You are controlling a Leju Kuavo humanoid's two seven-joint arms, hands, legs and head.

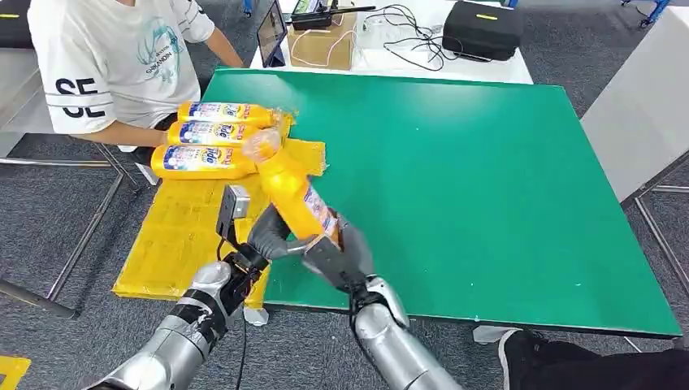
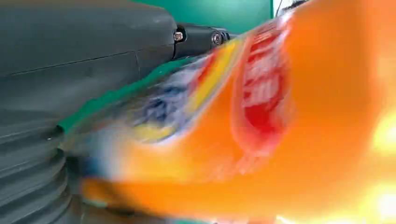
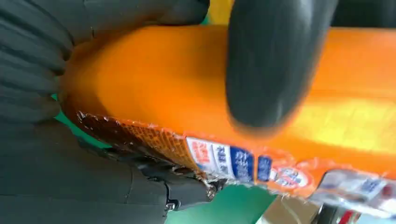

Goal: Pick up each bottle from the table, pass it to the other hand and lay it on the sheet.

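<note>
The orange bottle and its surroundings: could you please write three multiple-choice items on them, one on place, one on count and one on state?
1. Where do the bottles already put down lie?
A. on the yellow sheet
B. on the floor
C. on the white table

2. How many bottles lie there?
A. one
B. three
C. five

3. How is the orange bottle held?
A. it lies free on the green table
B. a person holds it
C. both robot hands are on it

Answers:
1 A: the laid bottles rest on the yellow sheet.
2 B: three lie side by side.
3 C: the left hand and right hand meet at the orange bottle.
</note>
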